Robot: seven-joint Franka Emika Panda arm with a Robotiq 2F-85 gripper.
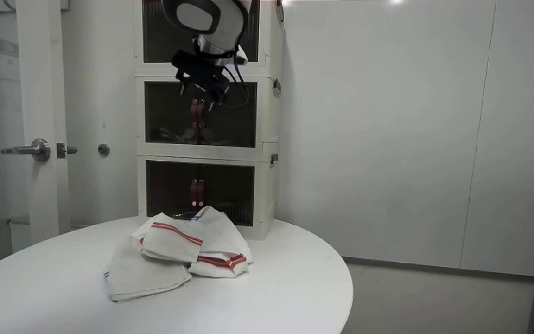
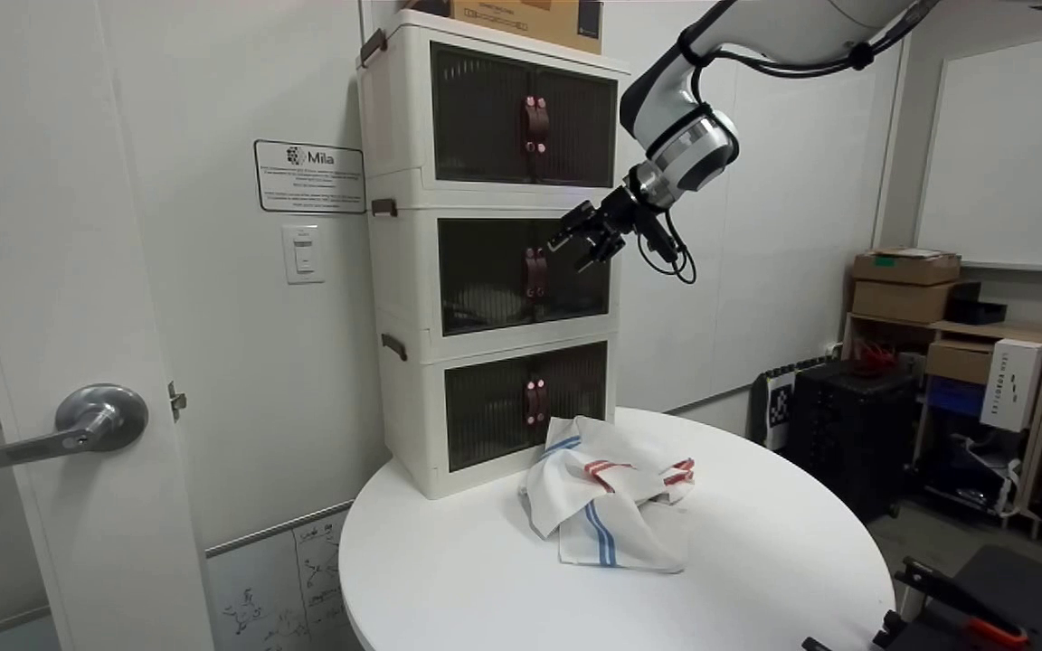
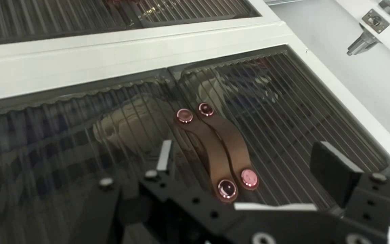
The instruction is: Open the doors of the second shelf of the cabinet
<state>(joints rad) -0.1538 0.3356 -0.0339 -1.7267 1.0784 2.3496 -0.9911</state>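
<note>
The cabinet (image 1: 269, 111) (image 2: 403, 271) is a white tower of stacked compartments. The second shelf (image 1: 197, 150) (image 2: 485, 342) is the middle tier. Its doors (image 1: 169, 111) (image 2: 485, 267) are shut dark see-through panels. A pair of reddish-brown strap handles (image 1: 197, 113) (image 2: 535, 273) (image 3: 215, 145) with pink studs sits at their centre seam. The gripper (image 1: 196, 98) (image 2: 568, 257) (image 3: 244, 144) is open and empty in front of these doors, near handle height. In the wrist view the handles appear between the spread fingers, beyond the tips. No contact shows.
Crumpled white towels (image 1: 169, 273) (image 2: 611, 488) with red and blue stripes lie on the round white table (image 1: 295, 278) (image 2: 449, 570), in front of the lower tier. A room door with a lever (image 1: 26, 150) stands beside the cabinet. A cardboard box (image 2: 525, 20) sits on top.
</note>
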